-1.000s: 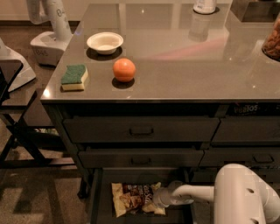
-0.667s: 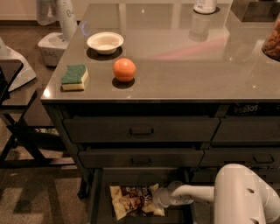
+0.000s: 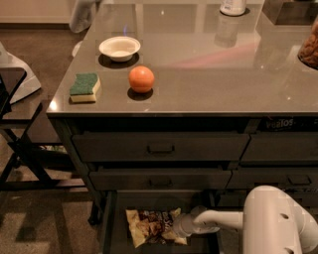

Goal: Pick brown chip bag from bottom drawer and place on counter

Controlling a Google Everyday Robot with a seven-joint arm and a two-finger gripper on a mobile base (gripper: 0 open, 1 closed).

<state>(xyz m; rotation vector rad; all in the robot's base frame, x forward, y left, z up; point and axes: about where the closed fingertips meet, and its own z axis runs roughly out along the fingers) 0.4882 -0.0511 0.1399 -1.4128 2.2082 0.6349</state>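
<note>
The brown chip bag [image 3: 151,225] lies flat in the open bottom drawer [image 3: 110,228], dark brown in the middle with cream-yellow ends. My gripper [image 3: 181,225] reaches into the drawer from the right and sits at the bag's right end, on the white arm [image 3: 268,223]. The counter [image 3: 208,74] is the glossy grey-brown top above the drawers.
On the counter stand an orange [image 3: 141,79], a green-topped sponge [image 3: 84,88] and a white bowl [image 3: 119,48]. A white container [image 3: 232,6] is at the back and a snack bag [image 3: 310,47] at the right edge. Two handled drawers [image 3: 160,147] are shut above. A dark stand [image 3: 20,144] is on the left.
The view has not shifted, so the counter and drawers sit in the same place in frame. The gripper stays at the bag's right end in the drawer.
</note>
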